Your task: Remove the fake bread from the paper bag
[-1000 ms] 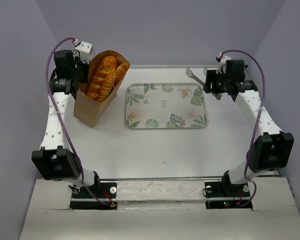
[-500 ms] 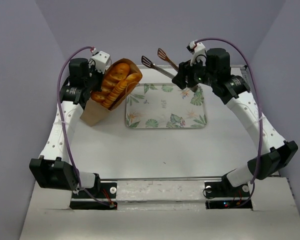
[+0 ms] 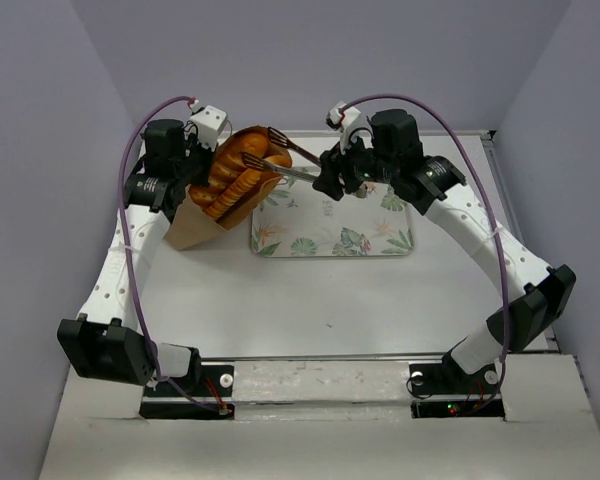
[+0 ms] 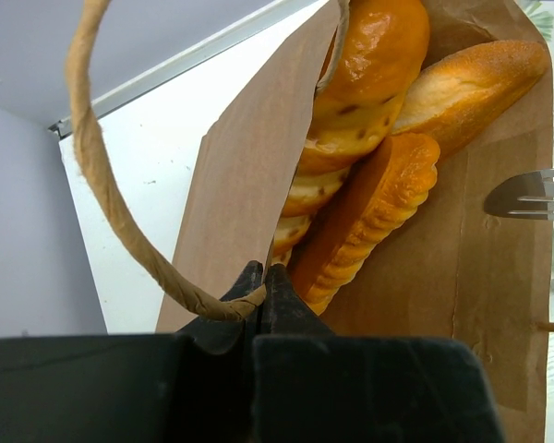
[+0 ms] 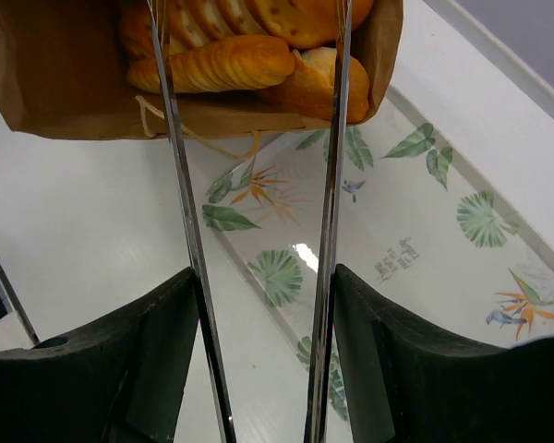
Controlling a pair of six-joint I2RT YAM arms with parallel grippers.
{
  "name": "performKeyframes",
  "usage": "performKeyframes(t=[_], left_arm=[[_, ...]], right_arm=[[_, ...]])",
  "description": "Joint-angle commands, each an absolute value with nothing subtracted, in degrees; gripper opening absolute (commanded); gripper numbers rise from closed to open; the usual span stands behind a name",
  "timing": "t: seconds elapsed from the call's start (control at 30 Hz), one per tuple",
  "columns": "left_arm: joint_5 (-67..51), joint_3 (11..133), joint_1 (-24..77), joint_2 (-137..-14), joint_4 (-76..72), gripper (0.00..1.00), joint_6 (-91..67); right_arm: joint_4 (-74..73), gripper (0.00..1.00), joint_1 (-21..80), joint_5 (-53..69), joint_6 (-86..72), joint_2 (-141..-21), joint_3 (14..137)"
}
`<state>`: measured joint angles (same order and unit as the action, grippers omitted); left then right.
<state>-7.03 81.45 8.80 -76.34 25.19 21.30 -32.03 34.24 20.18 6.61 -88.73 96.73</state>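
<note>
The brown paper bag (image 3: 188,226) leans toward the right, its mouth facing the tray. Several glossy golden fake bread loaves (image 3: 236,172) stick out of it. My left gripper (image 3: 196,160) is shut on the bag's rim where the twisted handle (image 4: 100,175) joins, seen in the left wrist view (image 4: 261,277). My right gripper (image 3: 329,178) is part open on metal tongs (image 3: 280,154). The tongs' two arms (image 5: 331,185) are spread, and their tips reach the loaves (image 5: 223,63) at the bag's mouth (image 5: 55,88).
A leaf-patterned rectangular tray (image 3: 332,238) lies flat in the middle of the white table, right of the bag and under the tongs. It also shows in the right wrist view (image 5: 415,212). The back wall is close behind the bag.
My right arm has swung left with the tongs, from the table's right side to the bag's mouth. My left gripper has tipped the bag further toward the tray.
</note>
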Motion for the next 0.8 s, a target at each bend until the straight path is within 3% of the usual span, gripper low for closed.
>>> performKeyframes(t=[0.0, 0.77], left_arm=[[-6.59, 81.3, 8.96, -74.44, 25.05, 0.0, 19.42], [-8.09, 80.86, 9.23, -74.36, 25.14, 0.0, 22.76]], right_arm=[[-27.25, 0.62, 34.8, 21.01, 8.26, -89.12, 97.47], [-27.25, 0.61, 34.8, 13.63, 7.21, -100.28, 107.14]])
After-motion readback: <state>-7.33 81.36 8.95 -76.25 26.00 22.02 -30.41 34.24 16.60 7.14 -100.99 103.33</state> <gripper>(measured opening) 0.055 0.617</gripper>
